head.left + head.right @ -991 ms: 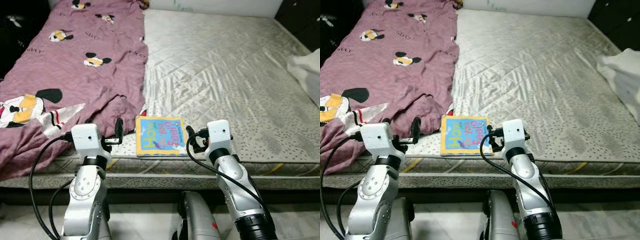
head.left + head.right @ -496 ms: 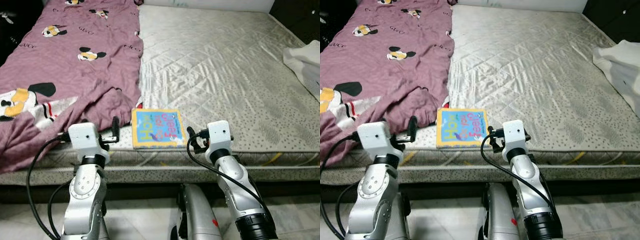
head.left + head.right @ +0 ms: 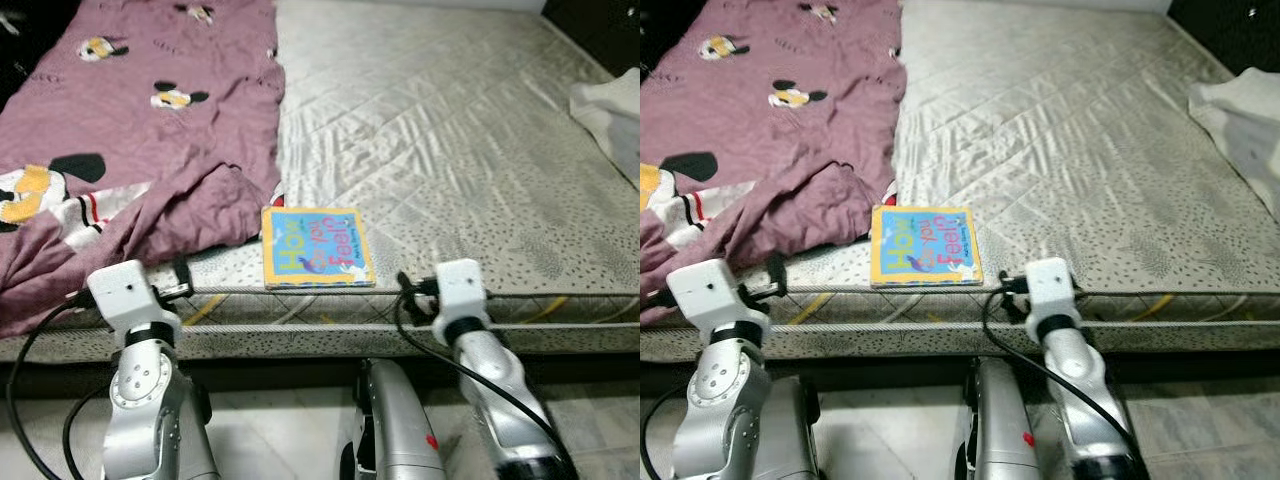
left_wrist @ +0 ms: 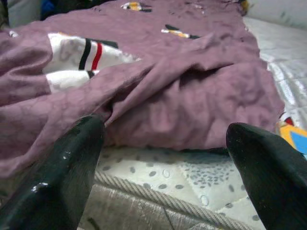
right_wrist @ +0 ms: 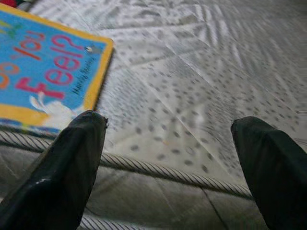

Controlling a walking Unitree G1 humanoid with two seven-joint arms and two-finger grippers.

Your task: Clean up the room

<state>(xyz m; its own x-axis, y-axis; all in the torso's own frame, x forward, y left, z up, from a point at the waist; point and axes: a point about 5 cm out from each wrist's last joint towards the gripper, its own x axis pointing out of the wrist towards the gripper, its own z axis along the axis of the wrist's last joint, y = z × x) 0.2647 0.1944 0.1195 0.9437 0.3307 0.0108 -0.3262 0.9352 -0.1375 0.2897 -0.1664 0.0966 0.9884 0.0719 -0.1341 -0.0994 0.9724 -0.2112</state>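
A children's book (image 3: 317, 247) lies flat at the mattress (image 3: 470, 150) edge beside a purple cartoon-print blanket (image 3: 130, 130). Left gripper (image 4: 163, 167) and right gripper (image 5: 168, 158) hover at the edge, jaws open, empty.

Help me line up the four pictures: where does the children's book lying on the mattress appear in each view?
Left eye view: the book lies at lower centre, near the mattress edge.
Right eye view: left of centre, at the same edge.
Left wrist view: just a yellow and blue corner at the frame's border, beside the purple blanket.
Right wrist view: its blue cover with red lettering sits ahead of one finger.
Shared landmark: the mattress's corded edge.
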